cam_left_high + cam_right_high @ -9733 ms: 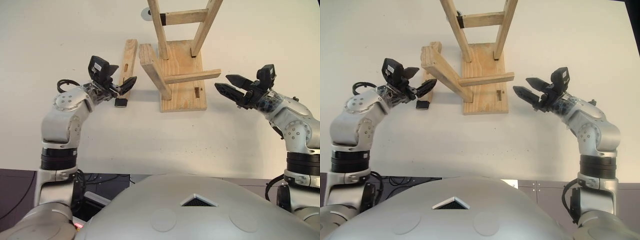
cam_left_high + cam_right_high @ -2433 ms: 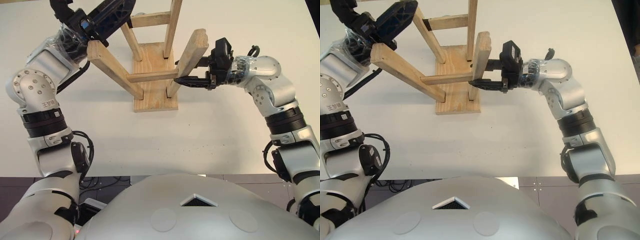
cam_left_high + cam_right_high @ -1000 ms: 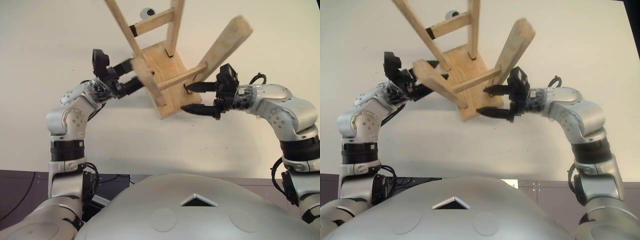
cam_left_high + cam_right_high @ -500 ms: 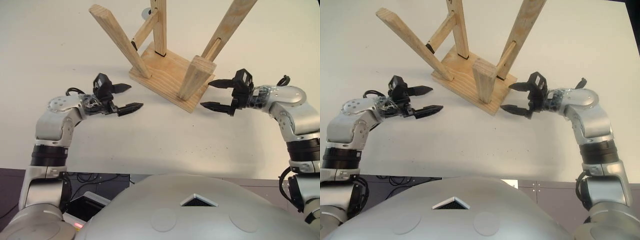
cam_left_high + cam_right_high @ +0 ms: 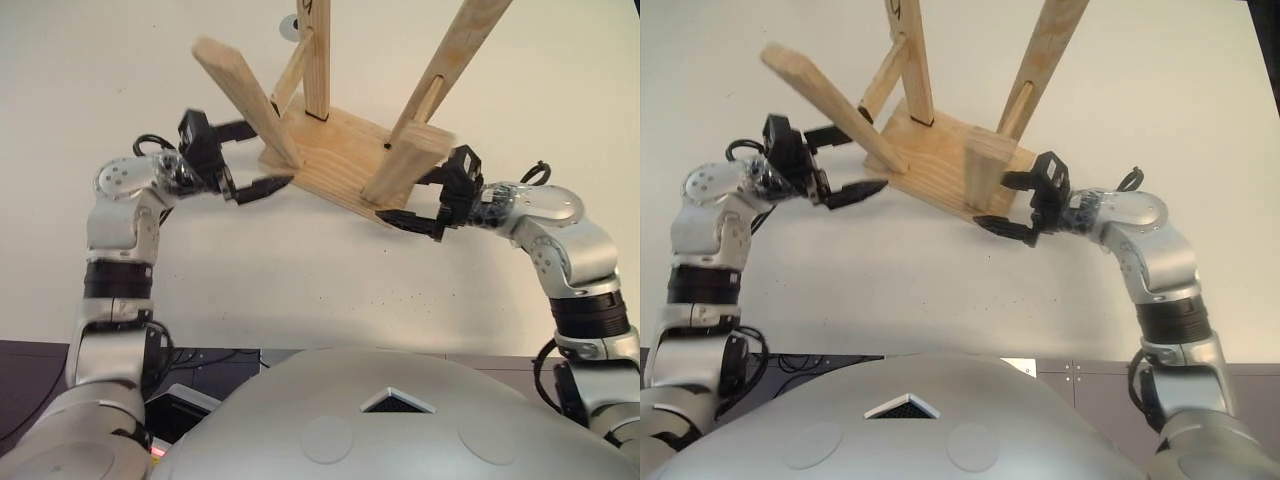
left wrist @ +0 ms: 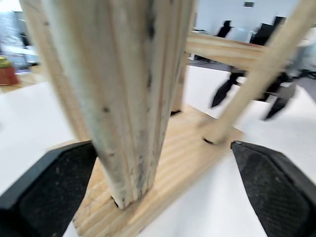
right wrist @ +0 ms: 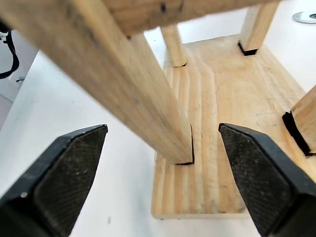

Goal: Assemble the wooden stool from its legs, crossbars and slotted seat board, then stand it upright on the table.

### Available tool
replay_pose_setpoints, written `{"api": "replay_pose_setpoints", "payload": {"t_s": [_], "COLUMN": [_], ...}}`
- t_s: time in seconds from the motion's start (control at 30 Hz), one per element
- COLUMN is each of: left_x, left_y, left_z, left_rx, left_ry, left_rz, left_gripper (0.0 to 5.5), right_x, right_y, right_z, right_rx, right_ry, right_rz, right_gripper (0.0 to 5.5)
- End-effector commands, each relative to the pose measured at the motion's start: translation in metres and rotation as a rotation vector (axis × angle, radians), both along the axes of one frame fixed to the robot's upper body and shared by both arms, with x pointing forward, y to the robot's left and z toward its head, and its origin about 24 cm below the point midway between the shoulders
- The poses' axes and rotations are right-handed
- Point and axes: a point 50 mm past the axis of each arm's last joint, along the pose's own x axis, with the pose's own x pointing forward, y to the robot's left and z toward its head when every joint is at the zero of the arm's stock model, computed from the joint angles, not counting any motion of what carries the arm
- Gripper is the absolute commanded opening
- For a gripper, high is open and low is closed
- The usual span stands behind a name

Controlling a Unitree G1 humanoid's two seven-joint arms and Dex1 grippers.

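On table, stool sits legs-up; left gripper & right gripper wide open, holding nothing. Prob. stiff, light; grip seat edges.

pale bare-wood stool, matt

Bright, even light from above, white table evenly lit, soft thin shadow under the stool near edge
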Motion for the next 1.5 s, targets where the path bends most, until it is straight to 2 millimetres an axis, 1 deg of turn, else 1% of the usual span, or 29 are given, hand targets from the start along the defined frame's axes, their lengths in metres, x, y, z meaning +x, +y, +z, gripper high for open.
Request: {"api": "replay_pose_setpoints", "payload": {"t_s": [0.03, 0.07, 0.17, 0.23, 0.37, 0.53, 0.7, 0.77, 0.8, 0.83, 0.9, 1.07, 1.13, 1.2, 1.23, 1.3, 1.37, 1.43, 1.5], "left_x": [-0.042, -0.046, -0.038, -0.032, -0.031, -0.030, -0.030, -0.033, -0.035, -0.036, -0.039, -0.046, -0.046, -0.044, -0.043, -0.045, -0.053, -0.062, -0.069], "left_y": [-0.011, -0.013, -0.011, -0.006, -0.003, -0.002, -0.004, -0.006, -0.007, -0.007, -0.009, -0.012, -0.012, -0.013, -0.014, -0.014, -0.013, -0.009, -0.005], "left_z": [0.000, 0.001, 0.001, 0.004, 0.011, 0.013, 0.018, 0.017, 0.017, 0.016, 0.013, 0.004, 0.003, 0.002, -0.001, -0.012, -0.030, -0.053, -0.068], "left_rx": [0.023, 0.023, 0.037, 0.033, -0.002, -0.016, -0.056, -0.069, -0.072, -0.075, -0.074, -0.020, -0.016, 0.005, 0.028, 0.098, 0.171, 0.262, 0.318], "left_ry": [0.096, 0.104, 0.077, 0.065, 0.063, 0.066, 0.062, 0.074, 0.080, 0.085, 0.091, 0.071, 0.061, 0.042, 0.033, 0.044, 0.104, 0.170, 0.213], "left_rz": [-0.135, -0.143, -0.071, -0.029, 0.003, 0.004, -0.015, -0.036, -0.044, -0.051, -0.063, -0.094, -0.094, -0.088, -0.083, -0.076, -0.101, -0.127, -0.140], "left_gripper": [4.81, 4.81, 4.81, 4.81, 4.81, 3.98, 3.37, 3.05, 2.98, 2.73, 2.45, 1.62, 1.39, 1.30, 1.28, 1.24, 1.20, 1.14, 1.11], "right_x": [-0.010, -0.012, -0.013, -0.011, -0.007, -0.006, -0.005, -0.005, -0.005, -0.005, -0.005, -0.004, -0.004, -0.004, -0.004, -0.005, -0.007, -0.011, -0.017], "right_y": [-0.024, -0.027, -0.033, -0.034, -0.029, -0.024, -0.025, -0.024, -0.024, -0.024, -0.024, -0.023, -0.023, -0.023, -0.023, -0.022, -0.022, -0.021, -0.021], "right_z": [0.003, 0.005, 0.011, 0.015, 0.022, 0.020, 0.022, 0.022, 0.022, 0.022, 0.022, 0.020, 0.020, 0.020, 0.019, 0.019, 0.015, 0.005, -0.006], "right_rx": [-0.068, -0.071, -0.073, -0.053, 0.007, 0.031, 0.034, 0.035, 0.035, 0.036, 0.036, 0.037, 0.038, 0.038, 0.037, 0.037, 0.035, 0.023, -0.003], "right_ry": [0.023, 0.031, 0.046, 0.036, 0.015, 0.016, 0.016, 0.018, 0.019, 0.020, 0.021, 0.023, 0.024, 0.026, 0.027, 0.033, 0.054, 0.099, 0.138], "right_rz": [0.026, 0.035, 0.064, 0.067, 0.055, 0.044, 0.044, 0.049, 0.051, 0.053, 0.052, 0.050, 0.050, 0.052, 0.053, 0.055, 0.063, 0.068, 0.074], "right_gripper": [4.16, 4.16, 4.16, 4.16, 4.16, 3.27, 2.56, 2.21, 2.12, 1.85, 1.56, 1.49, 1.49, 1.49, 1.49, 1.49, 1.49, 1.49, 1.49]}}
